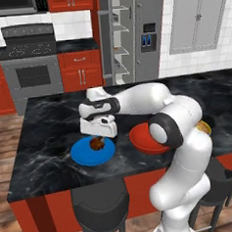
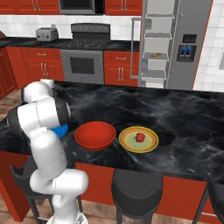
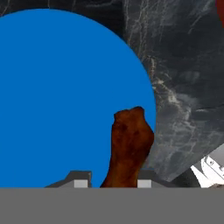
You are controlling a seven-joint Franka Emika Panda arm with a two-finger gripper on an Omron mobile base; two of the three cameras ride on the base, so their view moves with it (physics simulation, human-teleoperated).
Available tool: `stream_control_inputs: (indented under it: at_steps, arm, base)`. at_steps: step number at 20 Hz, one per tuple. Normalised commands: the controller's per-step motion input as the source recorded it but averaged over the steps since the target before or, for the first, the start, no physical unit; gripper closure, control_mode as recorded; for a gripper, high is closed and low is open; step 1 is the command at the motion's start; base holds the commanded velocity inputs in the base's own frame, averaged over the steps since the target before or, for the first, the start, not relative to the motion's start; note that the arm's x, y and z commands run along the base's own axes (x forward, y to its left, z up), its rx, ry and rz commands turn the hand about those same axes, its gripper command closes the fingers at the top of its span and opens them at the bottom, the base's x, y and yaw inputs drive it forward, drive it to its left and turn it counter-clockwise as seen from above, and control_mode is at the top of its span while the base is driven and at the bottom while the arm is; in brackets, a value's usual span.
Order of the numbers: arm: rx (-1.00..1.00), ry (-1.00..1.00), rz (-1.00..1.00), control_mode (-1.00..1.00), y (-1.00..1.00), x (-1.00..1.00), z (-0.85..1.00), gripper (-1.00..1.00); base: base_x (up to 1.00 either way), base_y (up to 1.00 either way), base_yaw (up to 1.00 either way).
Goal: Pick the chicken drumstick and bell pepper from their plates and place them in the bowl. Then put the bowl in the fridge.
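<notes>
- chicken drumstick [image 3: 129, 144] sits between the two finger tips in the hand view, dark brown, thick end pointing away from the hand
- in the left base view the drumstick [image 1: 96, 144] is just above or on the blue plate [image 1: 86, 155]; can't tell if it has cleared the plate surface
- gripper [image 1: 97, 138] is clamped on the drumstick, jaws close on either side of it, hand pointing straight down over the blue plate
- blue plate [image 3: 52, 96] lies flat on the black marble counter [image 1: 46, 137], near its front edge
- red-orange bowl [image 2: 95, 134] stands on the counter just beside the blue plate, hollow up, nothing visible inside
- yellow plate [image 2: 151, 142] with olive rim sits right of the bowl in the right base view, close to it but not touching
- bell pepper [image 2: 140, 137], small and red, rests at the centre of the yellow plate
- fridge [image 2: 192, 26] stands behind the counter with one door open, pale shelves showing
- black stools [image 2: 138, 192] along the counter's near side
- oven [image 2: 82, 65] and red cabinets [image 2: 120, 70] on the back wall
</notes>
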Motion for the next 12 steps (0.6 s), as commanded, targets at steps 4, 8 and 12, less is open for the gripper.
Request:
stream_control_inputs:
  at_steps: [4, 8, 12]
  arm:
    - [0.0, -0.11, 0.0, -1.0, -0.33, -0.49, 0.32, 1.0]
    - [0.0, -0.19, 0.0, -1.0, -0.37, -0.43, 0.3, 1.0]
    - [0.0, -0.16, 0.0, -1.0, -0.43, -0.27, 0.31, 1.0]
  base:
    - [0.0, 0.0, 0.0]
    - [0.0, 0.0, 0.0]
    - [0.0, 0.0, 0.0]
